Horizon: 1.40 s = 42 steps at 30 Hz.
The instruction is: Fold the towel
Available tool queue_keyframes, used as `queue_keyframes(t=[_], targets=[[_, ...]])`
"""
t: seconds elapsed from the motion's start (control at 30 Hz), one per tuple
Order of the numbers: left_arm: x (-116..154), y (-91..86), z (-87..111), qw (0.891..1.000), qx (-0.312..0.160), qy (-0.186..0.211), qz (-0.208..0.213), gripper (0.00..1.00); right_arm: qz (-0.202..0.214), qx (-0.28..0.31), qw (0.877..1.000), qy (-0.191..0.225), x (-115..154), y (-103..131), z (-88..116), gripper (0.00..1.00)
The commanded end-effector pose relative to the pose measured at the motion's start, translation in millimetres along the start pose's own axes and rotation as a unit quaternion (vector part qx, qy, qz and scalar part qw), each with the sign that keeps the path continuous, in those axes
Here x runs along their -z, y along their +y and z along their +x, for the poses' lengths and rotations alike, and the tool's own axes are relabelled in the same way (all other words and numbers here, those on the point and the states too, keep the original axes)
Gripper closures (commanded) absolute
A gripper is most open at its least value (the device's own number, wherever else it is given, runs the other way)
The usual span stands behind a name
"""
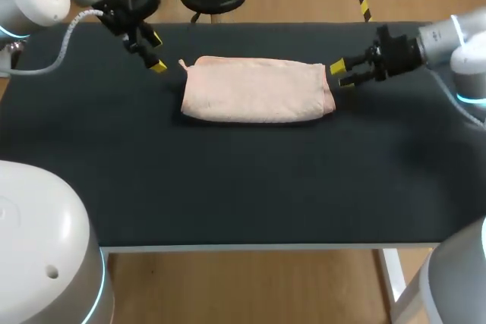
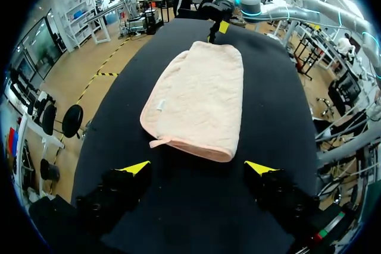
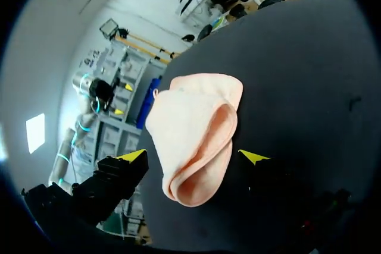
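Where the black table (image 1: 228, 187) nears its far edge, the peach towel (image 1: 257, 89) lies folded into a thick oblong, its long side running across the table. A small loop (image 1: 183, 64) sticks out at its far left corner. The left gripper (image 1: 156, 53) hangs near that corner, clear of the cloth, with its fingers spread and holding nothing. In its wrist view the towel's near hem lies just ahead of the yellow tips. The right gripper (image 1: 341, 75) sits just beside the towel's right end, fingers parted and empty. Its wrist view shows the doubled end (image 3: 199, 173) lying between the two tips, the layers gaping slightly.
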State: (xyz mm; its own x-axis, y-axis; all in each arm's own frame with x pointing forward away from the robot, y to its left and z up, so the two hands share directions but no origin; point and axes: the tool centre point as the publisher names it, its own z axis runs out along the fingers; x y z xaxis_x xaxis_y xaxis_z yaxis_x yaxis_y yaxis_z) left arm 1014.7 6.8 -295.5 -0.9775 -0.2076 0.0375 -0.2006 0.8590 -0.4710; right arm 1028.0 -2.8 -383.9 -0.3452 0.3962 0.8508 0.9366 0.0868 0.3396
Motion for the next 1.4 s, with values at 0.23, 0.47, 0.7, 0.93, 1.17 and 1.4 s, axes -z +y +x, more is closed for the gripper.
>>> queue_keyframes(t=[0.23, 0.47, 0.7, 0.93, 1.17, 1.4], targets=[[0, 0.8, 0.1, 1.0, -0.001, 0.0, 0.001, 0.0, -0.089, -0.009, 0.996, -0.021, -7, 2, -6, 0.0], [0, 0.8, 0.1, 1.0, -0.001, 0.0, 0.001, 0.0, -0.041, -0.012, 0.999, -0.027, -8, 8, -4, 0.0], [0, 0.8, 0.1, 1.0, -0.001, 0.0, 0.001, 0.0, 0.013, -0.039, 0.999, -0.036, -8, 14, -8, 0.0], [0, 0.8, 0.1, 1.0, -0.001, 0.0, 0.001, 0.0, 0.053, -0.061, 0.996, -0.028, -13, 9, -12, 0.0], [0, 0.8, 0.1, 1.0, -0.001, 0.0, 0.001, 0.0, 0.063, -0.068, 0.995, -0.029, -18, 3, -14, 0.0], [0, 0.8, 0.1, 1.0, -0.001, 0.0, 0.001, 0.0, 0.068, -0.073, 0.995, -0.021, -24, -1, -13, 0.0]])
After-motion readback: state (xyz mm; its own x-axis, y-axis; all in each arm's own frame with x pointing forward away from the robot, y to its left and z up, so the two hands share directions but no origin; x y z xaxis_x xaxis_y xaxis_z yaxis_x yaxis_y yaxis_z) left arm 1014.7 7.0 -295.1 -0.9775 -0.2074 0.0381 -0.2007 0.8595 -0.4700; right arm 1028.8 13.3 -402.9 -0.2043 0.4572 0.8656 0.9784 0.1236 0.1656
